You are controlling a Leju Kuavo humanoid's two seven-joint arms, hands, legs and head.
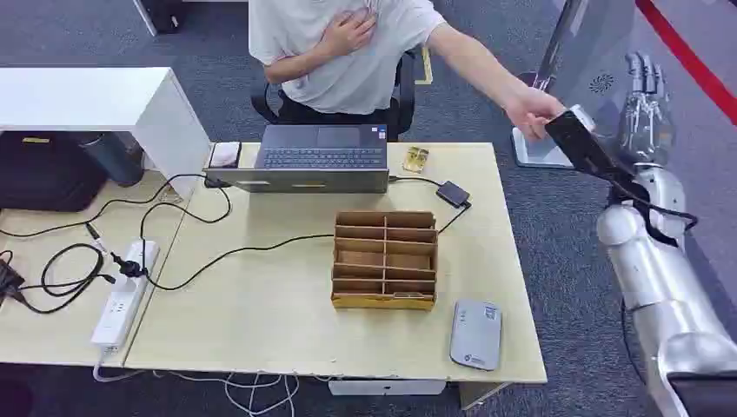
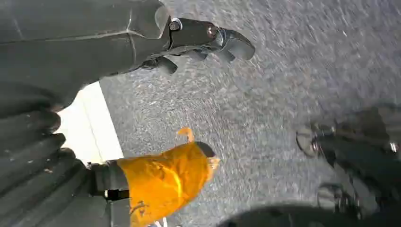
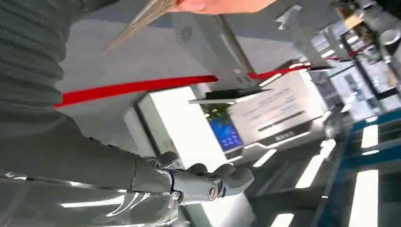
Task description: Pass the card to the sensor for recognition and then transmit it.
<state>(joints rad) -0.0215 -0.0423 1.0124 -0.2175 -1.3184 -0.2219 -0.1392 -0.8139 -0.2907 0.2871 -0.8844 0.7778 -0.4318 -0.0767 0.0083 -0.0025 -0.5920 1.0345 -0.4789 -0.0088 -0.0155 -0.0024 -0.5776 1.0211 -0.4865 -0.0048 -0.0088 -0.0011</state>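
My right hand (image 1: 645,94) is raised beyond the table's right edge, fingers straight up and apart, nothing in it. A person's hand (image 1: 532,111) reaches across to just beside my right wrist. In the right wrist view that person's fingers (image 3: 208,4) pinch a thin pale card (image 3: 137,21), seen edge-on and apart from my thumb (image 3: 208,183). The grey card sensor (image 1: 476,334) lies flat at the table's front right corner. My left hand (image 2: 156,42) hangs over grey carpet with nothing between its thumb and its fingers.
A cardboard divider box (image 1: 385,259) stands mid-table, behind the sensor. A laptop (image 1: 322,156) sits at the far edge before the seated person. A power strip (image 1: 122,295) and cables lie at the left. A sign stand (image 1: 582,52) rises close to my right hand.
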